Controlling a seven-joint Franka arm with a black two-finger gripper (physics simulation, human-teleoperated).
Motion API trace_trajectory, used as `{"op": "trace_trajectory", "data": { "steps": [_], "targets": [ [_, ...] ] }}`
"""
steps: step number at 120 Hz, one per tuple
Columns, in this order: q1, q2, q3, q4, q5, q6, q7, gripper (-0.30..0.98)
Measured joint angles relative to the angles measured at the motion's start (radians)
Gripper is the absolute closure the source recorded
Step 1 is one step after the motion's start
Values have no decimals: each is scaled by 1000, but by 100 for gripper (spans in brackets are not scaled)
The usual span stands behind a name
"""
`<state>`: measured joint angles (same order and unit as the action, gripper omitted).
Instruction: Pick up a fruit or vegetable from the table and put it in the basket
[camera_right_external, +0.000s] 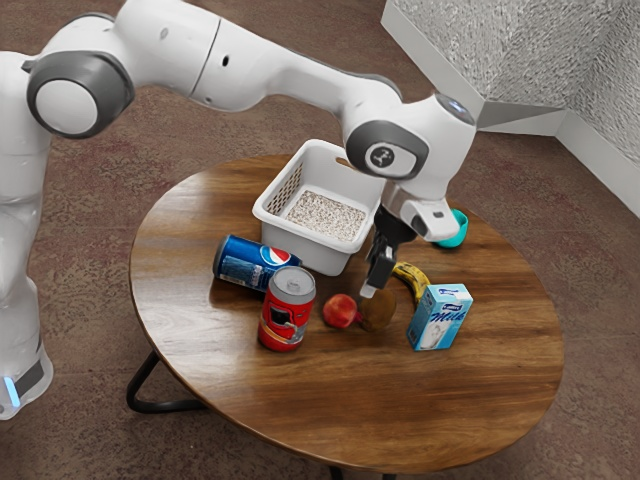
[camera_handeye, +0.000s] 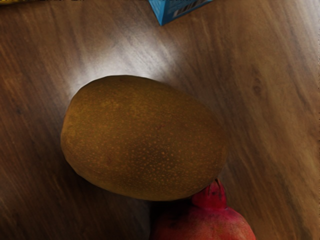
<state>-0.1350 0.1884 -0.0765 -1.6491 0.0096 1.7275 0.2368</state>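
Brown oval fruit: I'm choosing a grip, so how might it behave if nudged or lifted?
The brown oval fruit may roll if nudged, given its rounded sides, perhaps against the adjacent pomegranate. Its undented outline suggests it stays firm when squeezed. The dull, speckled skin is probably not very slippery.

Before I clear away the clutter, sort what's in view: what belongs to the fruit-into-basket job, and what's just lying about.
For the job (any one fruit will do):
- white basket
- brown oval fruit
- pomegranate
- banana

Just lying about:
- Pepsi can
- red drink can
- milk carton
- teal container
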Motion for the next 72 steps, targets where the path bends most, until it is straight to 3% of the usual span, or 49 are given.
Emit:
{"op": "trace_trajectory", "data": {
  "steps": [72],
  "targets": [
    [-7, 19, -20, -55, -11, 63, 9, 0]
  ]
}}
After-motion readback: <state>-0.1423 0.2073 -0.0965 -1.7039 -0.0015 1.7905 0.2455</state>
